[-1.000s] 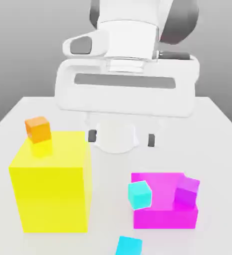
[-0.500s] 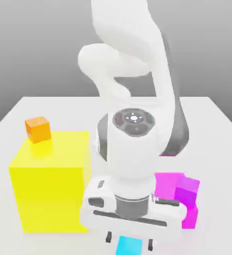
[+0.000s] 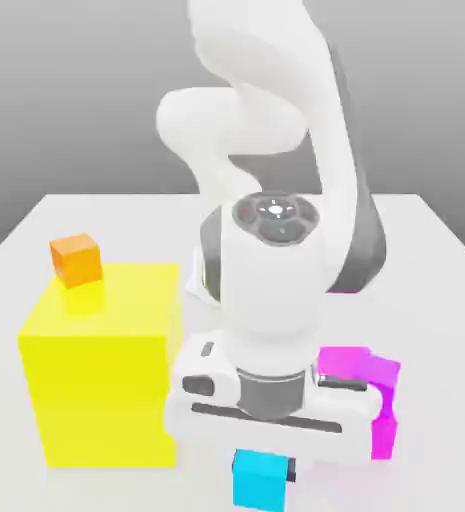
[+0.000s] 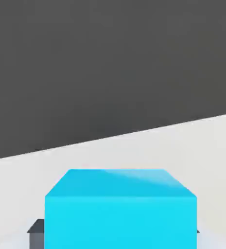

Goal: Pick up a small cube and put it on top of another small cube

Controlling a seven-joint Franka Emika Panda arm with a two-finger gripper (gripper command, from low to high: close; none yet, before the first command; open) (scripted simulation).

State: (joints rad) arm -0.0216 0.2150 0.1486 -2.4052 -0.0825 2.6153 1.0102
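Sky-blue colour marks the small cube [image 3: 262, 479], which is seen at the near edge of the white desk [image 3: 11, 250], low in the exterior view and just right of the yellow block's near corner. The gripper [image 3: 262, 470] is lowered straight over it, and the two dark fingers [image 3: 292, 469] are pressed against its opposite sides, so the cube is pinched between them. In the hand view the same cube [image 4: 120, 209] is seen close up, with a dark fingertip [image 4: 36, 232] showing at its side.

One large yellow block [image 3: 103, 365] is stood at the exterior view's left, and one small orange cube [image 3: 76, 259] is set on its top at the far left corner. One magenta block [image 3: 376, 385] is partly hidden behind the hand at the exterior view's right. One white arm [image 3: 266, 150] is counted.
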